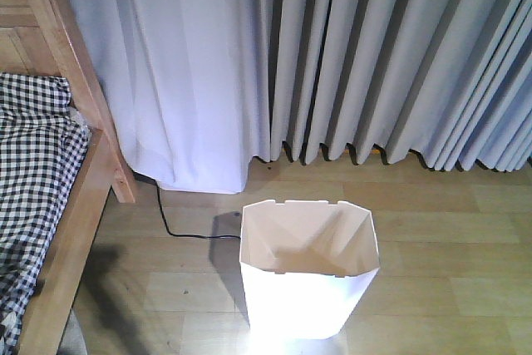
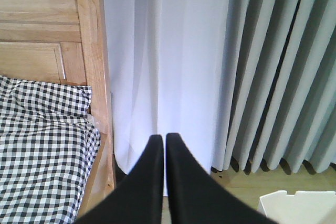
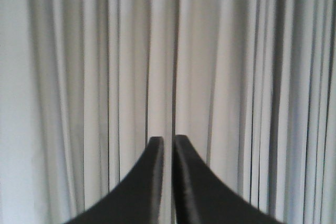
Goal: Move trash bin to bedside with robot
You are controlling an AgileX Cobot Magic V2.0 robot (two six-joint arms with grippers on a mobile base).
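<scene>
The white trash bin point(image 1: 307, 297) stands upright on the wooden floor, in front of the curtain and to the right of the bed. Its rim corner point(image 2: 299, 205) peeks in at the lower right of the left wrist view. The bedside, a light wooden bed frame point(image 1: 71, 239) with black-and-white checked bedding point(image 1: 33, 164), fills the left edge. My left gripper point(image 2: 164, 138) is shut and holds nothing, raised and facing the curtain beside the bed post point(image 2: 94, 77). My right gripper point(image 3: 168, 140) is shut and holds nothing, facing curtain folds only.
Pale grey pleated curtains point(image 1: 374, 56) hang to the floor across the back. A black cable point(image 1: 179, 226) runs over the floor from under the curtain toward the bin. Open wooden floor point(image 1: 457, 230) lies right of the bin.
</scene>
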